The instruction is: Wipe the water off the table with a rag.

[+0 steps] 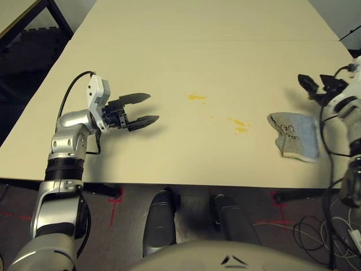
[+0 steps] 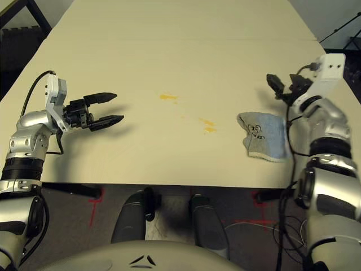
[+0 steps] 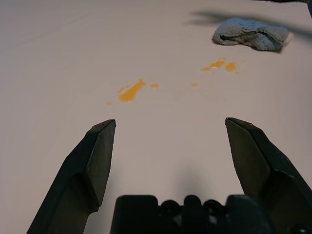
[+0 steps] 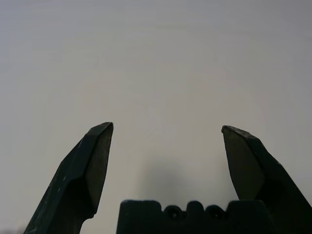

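The pale beige table point(image 1: 169, 51) carries the water — small yellow-orange smears point(image 1: 197, 97), with a second patch point(image 1: 240, 125) toward four o'clock from the first. The grey-blue rag point(image 1: 296, 135) lies crumpled at three o'clock from that second patch, near the table's front edge, touched by neither arm. The left gripper point(image 1: 145, 108) is held low over the table at nine o'clock from the smears, forearm bent in from the front edge, its fingers spread apart and pointing toward the spill. The right gripper point(image 2: 280, 86) is raised beyond the rag at about one o'clock from it — fingers likewise spread wide, nothing between them
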### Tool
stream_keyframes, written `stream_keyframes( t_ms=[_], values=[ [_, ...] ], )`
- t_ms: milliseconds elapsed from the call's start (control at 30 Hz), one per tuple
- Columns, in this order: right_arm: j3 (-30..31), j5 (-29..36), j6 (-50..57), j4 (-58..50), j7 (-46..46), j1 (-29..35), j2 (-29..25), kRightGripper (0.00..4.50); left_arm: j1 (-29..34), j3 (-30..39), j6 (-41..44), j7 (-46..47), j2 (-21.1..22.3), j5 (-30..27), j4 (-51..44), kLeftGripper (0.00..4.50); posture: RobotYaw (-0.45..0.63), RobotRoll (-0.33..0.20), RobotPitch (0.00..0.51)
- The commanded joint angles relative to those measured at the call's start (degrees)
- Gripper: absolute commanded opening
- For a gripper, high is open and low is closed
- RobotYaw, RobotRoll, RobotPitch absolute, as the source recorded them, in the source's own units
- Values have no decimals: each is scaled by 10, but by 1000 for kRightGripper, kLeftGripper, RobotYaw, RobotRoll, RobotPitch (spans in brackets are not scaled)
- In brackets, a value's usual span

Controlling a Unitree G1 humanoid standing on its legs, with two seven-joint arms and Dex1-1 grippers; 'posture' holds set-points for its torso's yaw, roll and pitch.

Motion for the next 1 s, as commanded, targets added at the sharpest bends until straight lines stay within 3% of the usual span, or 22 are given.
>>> stream_keyframes(
  t_ms=[33, 267, 633, 967, 1000],
  values=[
    [25, -4, 63, -30, 70, 39, -36, 4452, 7, -9, -16, 3, -3, 12, 13, 4500, 80, 0, 190],
    [27, 13, 153, -79, 145, 96, -65, 4452, 5, -14, -28, 10, -15, 15, 22, 4500, 75, 0, 188],
    [44, 21, 205, -137, 143, 152, -11, 4452, 11, -18, -37, 12, -21, 17, 21, 4500, 88, 0, 174],
    [95, 11, 233, -226, 149, 199, 22, 4452, 15, -22, -46, 13, -25, 19, 28, 4500, 92, 0, 175],
    [99, 8, 231, -232, 145, 203, 24, 4292, 15, -22, -46, 12, -25, 19, 28, 4500, 92, 0, 175]
  ],
)
